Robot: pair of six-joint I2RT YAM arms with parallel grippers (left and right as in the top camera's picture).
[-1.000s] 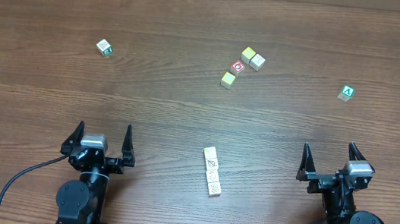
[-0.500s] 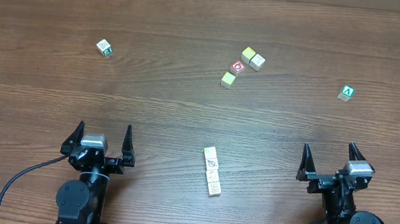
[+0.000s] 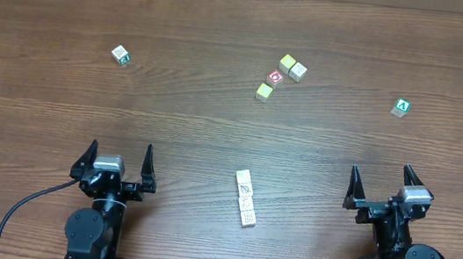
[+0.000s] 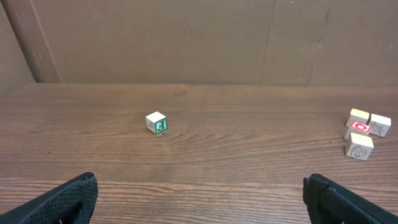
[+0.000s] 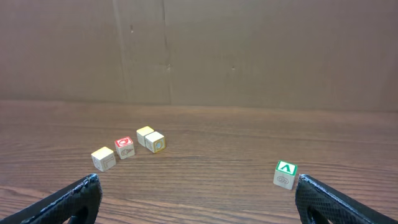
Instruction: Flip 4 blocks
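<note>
- Four pale cream wooden cubes [image 3: 246, 198] with faint line drawings, the blocks of the task, lie end to end in a short, slightly slanted row on the brown wood-grain table [image 3: 213, 136]. In the overhead view the row sits near the front edge, between the two arms and apart from both.
- Overhead, front edge: the left gripper [image 3: 118, 156] and the right gripper [image 3: 380, 185] each have their fingers spread wide, with nothing between them.
- Overhead, far half: a white cube with a green side [image 3: 120, 54] stands alone at left. A red-faced cube with a white ring [image 3: 275, 77] sits in a loose cluster with a yellow-topped cube [image 3: 287, 63], a cream cube [image 3: 299, 71] touching that one, and a pale yellow cube [image 3: 264, 91] just nearer. A green cube marked "A" [image 3: 402, 107] stands alone at right.
- Left wrist: the black fingers [image 4: 68, 199] frame bare tabletop, wide apart. The white cube with a green side [image 4: 157, 122] lies ahead at mid-distance. The cluster shows at far right, with the red-faced cube [image 4: 360, 127] in its middle, and a brown cardboard wall [image 4: 186, 37] stands behind.
- Right wrist: the fingers [image 5: 74, 199] are likewise wide apart and hold nothing. The cluster lies ahead at left, the pale yellow cube [image 5: 103, 158] nearest. The green cube marked "A" [image 5: 285, 174] stands at right, near the right-hand finger but clear of it.
</note>
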